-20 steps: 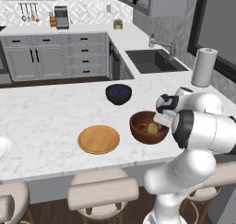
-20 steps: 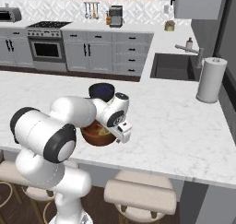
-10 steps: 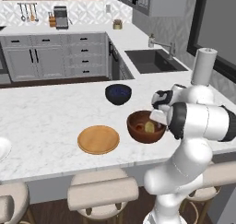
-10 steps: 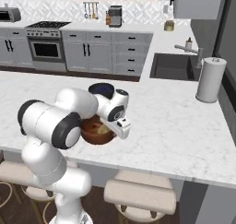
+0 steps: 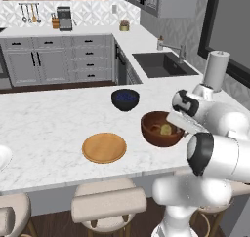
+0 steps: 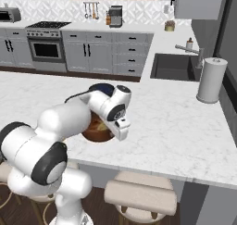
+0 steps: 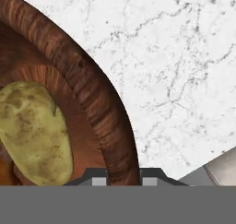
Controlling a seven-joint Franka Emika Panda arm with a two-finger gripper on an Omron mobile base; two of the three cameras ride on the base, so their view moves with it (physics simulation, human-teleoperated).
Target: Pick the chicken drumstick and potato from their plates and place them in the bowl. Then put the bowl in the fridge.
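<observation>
Tool (image 7: pixel 122 176) straddles bowl (image 7: pixel 92 94) rim; potato (image 7: pixel 37 131) lies inside.

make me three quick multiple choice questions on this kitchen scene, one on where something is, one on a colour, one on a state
1. Where is the potato?
A. on the tan plate
B. in the brown bowl
C. on the bare counter

2. What colour is the smaller bowl behind the brown bowl?
A. dark blue
B. white
C. yellow

3. What is on the tan plate?
A. the drumstick
B. the potato
C. nothing

Answers:
1 B, the hand view shows the potato lying inside the brown bowl's wall.
2 A, the left base view shows it dark blue on the white counter.
3 C, its wood-like surface lies bare in the left base view.
</observation>
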